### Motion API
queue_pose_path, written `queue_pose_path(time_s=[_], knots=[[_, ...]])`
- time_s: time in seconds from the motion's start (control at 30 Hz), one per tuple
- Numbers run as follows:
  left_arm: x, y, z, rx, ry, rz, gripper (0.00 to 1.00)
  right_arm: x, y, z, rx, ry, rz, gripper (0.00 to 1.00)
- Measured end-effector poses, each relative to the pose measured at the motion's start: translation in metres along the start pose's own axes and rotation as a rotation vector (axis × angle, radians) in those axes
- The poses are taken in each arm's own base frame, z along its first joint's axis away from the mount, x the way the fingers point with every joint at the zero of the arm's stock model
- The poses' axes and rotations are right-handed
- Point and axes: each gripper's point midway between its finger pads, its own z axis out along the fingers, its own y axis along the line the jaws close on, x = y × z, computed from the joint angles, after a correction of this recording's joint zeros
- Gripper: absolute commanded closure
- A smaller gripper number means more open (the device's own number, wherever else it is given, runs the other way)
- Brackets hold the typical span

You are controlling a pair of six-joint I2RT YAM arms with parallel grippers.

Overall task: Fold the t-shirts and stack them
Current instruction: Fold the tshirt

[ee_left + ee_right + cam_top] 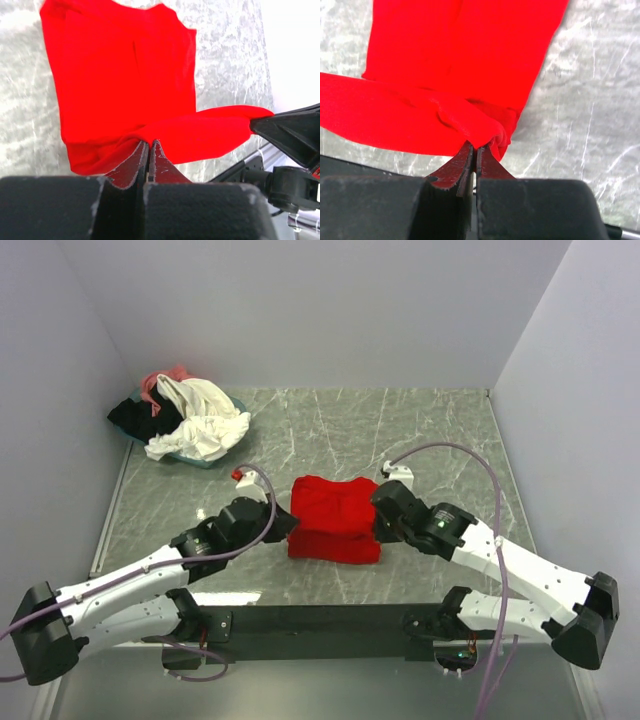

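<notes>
Here, the red t-shirt [335,518] lies partly folded on the grey marbled table [420,430], near the front edge and between the two arms; the left gripper [149,146] is pinched tight on a fold of red cloth at the shirt's left side; the right gripper [475,147] is clamped likewise on a bunched fold at its right side. In both wrist views the jaws meet with only cloth between them. Well apart, at the back left, a teal-rimmed tray [203,460] holds a heap: the cream-white shirt [205,422] on top, the black shirt [128,418] at the left, the pink shirt [160,380] behind.
</notes>
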Motion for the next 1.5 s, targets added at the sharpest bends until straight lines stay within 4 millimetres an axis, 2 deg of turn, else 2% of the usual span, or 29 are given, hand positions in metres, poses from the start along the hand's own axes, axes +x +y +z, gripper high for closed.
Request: queue_pose_path(time_s=[0.23, 0.7, 1.1, 1.37, 1.47, 1.5], knots=[[-0.010, 0.013, 0.019, -0.026, 0.015, 0.013, 1.00, -0.023, 0.000, 0.013, -0.001, -0.022, 0.007, 1.00], [-0.029, 0.033, 0.061, -0.039, 0.039, 0.018, 1.00, -0.053, -0.016, 0.060, 0.060, 0.001, 0.031, 1.00], [-0.032, 0.049, 0.105, -0.057, 0.102, 0.024, 1.00, -0.053, -0.034, 0.096, 0.117, 0.053, 0.051, 1.00], [-0.029, 0.063, 0.123, -0.096, 0.133, 0.012, 1.00, -0.051, -0.042, 0.121, 0.137, 0.090, 0.063, 1.00], [-0.033, 0.062, 0.130, -0.100, 0.131, 0.017, 0.97, -0.051, -0.046, 0.130, 0.144, 0.096, 0.076, 0.92], [-0.034, 0.063, 0.131, -0.106, 0.132, 0.017, 0.86, -0.051, -0.047, 0.132, 0.146, 0.098, 0.078, 0.76]])
